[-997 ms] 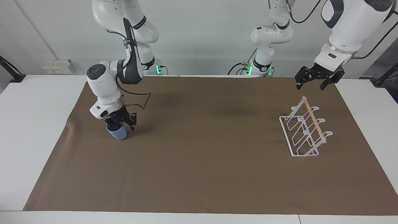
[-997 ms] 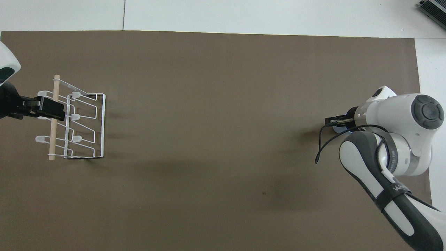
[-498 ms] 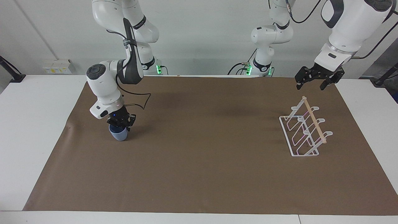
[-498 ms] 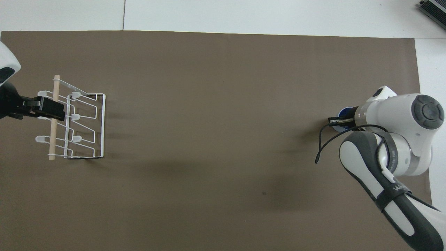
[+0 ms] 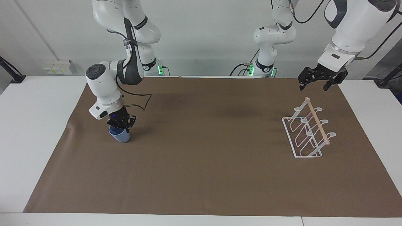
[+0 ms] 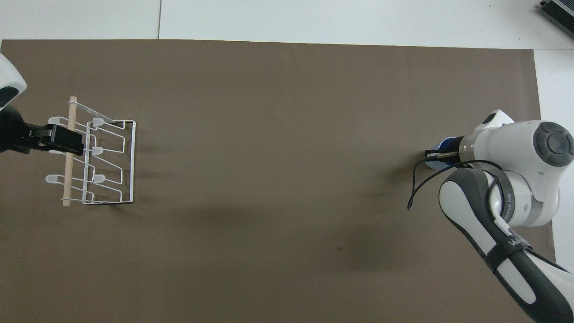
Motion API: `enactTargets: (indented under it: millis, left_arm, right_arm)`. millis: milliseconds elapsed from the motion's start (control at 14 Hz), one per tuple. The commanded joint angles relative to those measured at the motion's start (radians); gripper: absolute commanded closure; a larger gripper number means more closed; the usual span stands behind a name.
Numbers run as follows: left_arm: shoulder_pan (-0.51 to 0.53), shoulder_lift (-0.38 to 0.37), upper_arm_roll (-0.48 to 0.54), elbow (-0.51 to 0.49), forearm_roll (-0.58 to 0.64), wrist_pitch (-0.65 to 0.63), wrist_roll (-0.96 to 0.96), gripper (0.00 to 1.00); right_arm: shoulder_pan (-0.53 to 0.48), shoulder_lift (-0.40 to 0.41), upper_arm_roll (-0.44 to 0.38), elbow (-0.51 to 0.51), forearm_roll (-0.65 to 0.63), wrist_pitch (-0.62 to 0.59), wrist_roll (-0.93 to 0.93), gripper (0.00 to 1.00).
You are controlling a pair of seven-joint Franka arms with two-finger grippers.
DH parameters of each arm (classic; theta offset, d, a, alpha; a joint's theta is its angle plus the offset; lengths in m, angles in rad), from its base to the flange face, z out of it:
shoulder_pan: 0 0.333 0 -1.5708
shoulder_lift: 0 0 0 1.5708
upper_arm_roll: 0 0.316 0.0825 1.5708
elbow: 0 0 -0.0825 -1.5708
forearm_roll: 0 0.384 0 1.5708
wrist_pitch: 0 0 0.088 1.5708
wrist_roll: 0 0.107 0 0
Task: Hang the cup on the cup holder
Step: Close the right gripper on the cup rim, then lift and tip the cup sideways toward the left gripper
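Observation:
The light blue cup point(image 5: 119, 136) is on the brown mat at the right arm's end of the table, tilted a little. My right gripper point(image 5: 120, 124) comes down on it from above and is shut on its rim. In the overhead view only a bit of the cup point(image 6: 445, 144) shows past the right gripper point(image 6: 437, 155). The white wire cup holder point(image 5: 307, 133) with its wooden dowel stands at the left arm's end and holds nothing; it also shows in the overhead view point(image 6: 128, 158). My left gripper point(image 5: 316, 84) waits open in the air over the holder point(image 6: 60, 139).
The brown mat point(image 5: 207, 163) covers most of the white table point(image 5: 34, 131). The right arm's black cable point(image 6: 415, 184) loops beside the cup.
My right gripper's fingers have closed on the cup's rim, tilting the cup. The left arm has not moved.

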Motion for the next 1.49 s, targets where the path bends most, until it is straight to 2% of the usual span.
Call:
enactTargets:
  millis: [0,427,997,1424]
  left_arm:
    - [0.012,-0.029,-0.002,-0.035,-0.003,0.012,0.006,0.00]
    - [0.012,-0.029,-0.002,-0.035,-0.003,0.011,0.006,0.00]
    - [0.012,-0.029,-0.002,-0.034,-0.003,0.011,0.008,0.00]
    - [0.001,-0.032,-0.010,-0.025,-0.006,-0.012,0.011,0.00]
  right_arm:
    - [-0.008,0.004,0.007,-0.010,0.013,0.015,-0.026,1.00]
    - [-0.014,0.006,0.007,-0.003,0.021,0.000,-0.029,1.00]
    - [-0.006,0.003,0.018,0.056,0.043,-0.022,-0.087,1.00]
    - [-0.003,-0.002,0.048,0.186,0.049,-0.167,-0.103,1.00]
